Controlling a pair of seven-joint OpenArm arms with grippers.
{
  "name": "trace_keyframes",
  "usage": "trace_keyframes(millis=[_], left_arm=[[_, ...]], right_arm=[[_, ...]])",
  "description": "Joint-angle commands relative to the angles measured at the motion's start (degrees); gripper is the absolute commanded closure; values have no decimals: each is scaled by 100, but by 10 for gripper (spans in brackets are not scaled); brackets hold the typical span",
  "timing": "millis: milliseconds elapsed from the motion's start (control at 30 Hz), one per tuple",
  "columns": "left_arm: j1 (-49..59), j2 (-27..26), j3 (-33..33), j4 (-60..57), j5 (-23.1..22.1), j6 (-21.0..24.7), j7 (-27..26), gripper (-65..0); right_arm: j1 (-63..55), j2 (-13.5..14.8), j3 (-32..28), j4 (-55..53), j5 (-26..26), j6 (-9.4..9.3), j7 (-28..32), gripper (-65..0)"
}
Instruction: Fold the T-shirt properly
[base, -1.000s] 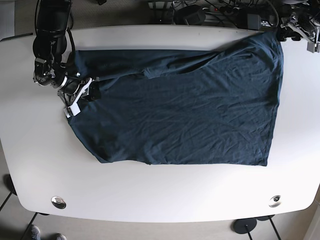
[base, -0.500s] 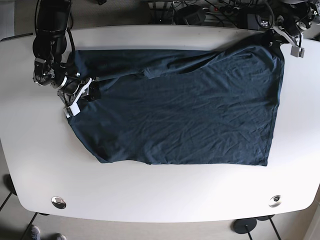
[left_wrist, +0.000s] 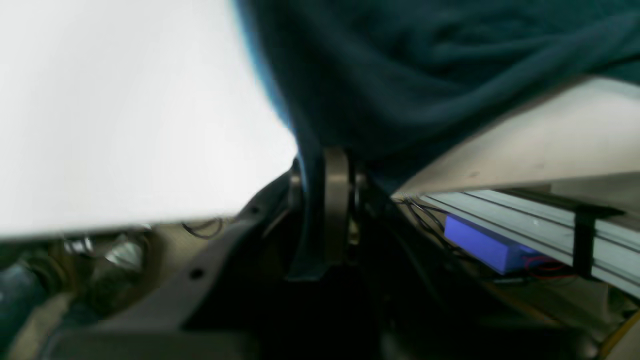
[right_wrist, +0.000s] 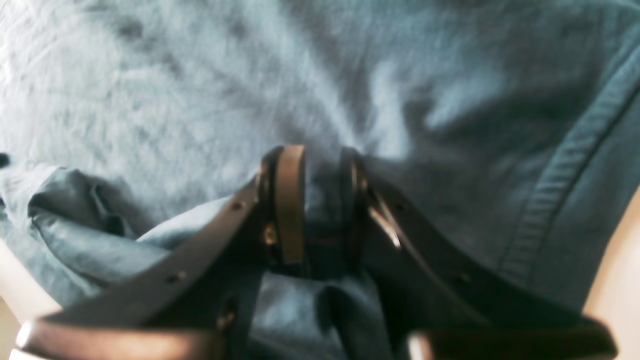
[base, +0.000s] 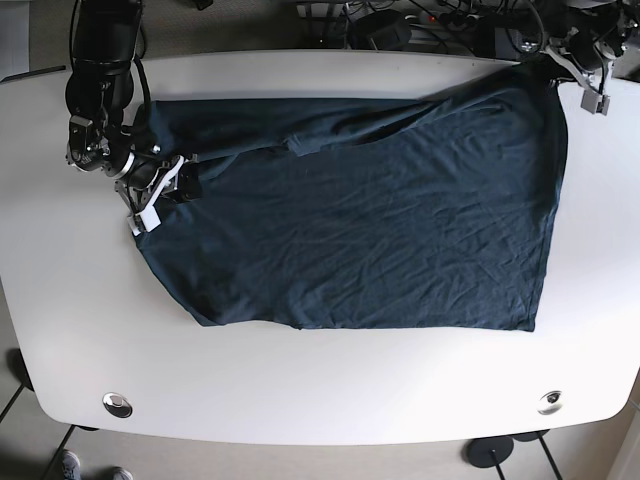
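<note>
We hold the dark T-shirt, spread across the white table, with the left gripper pinched on its far corner and the right gripper clamped on a bunched fold at the opposite edge. To fold well, we judge both grips should lift together and keep the cloth taut so no creases are trapped. No containers are in view.

The T-shirt is dark, matt woven cloth, finely creased, with a stitched hem. Under it, the table looks smooth, white and faintly glossy. The right gripper has dark, smooth fingers with metal screws.
</note>
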Motion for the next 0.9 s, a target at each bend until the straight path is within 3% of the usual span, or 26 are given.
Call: trace_keyframes(millis=[33, 267, 433, 900], left_arm=[[-21, -107, -122, 445, -120, -28, 81, -29], [-1322, 122, -843, 524, 29, -28, 1303, -29], [-2297, 131, -1036, 198, 944, -28, 1795, -29], [-4258, 131, -992, -1129, 2438, -28, 1839, -33]], right_arm=[[69, 88, 40, 112, 101, 10, 62, -117], [69, 79, 49, 112, 101, 10, 62, -117], [69, -17, 49, 112, 101, 10, 62, -117], [69, -70, 23, 104, 92, 10, 62, -117]])
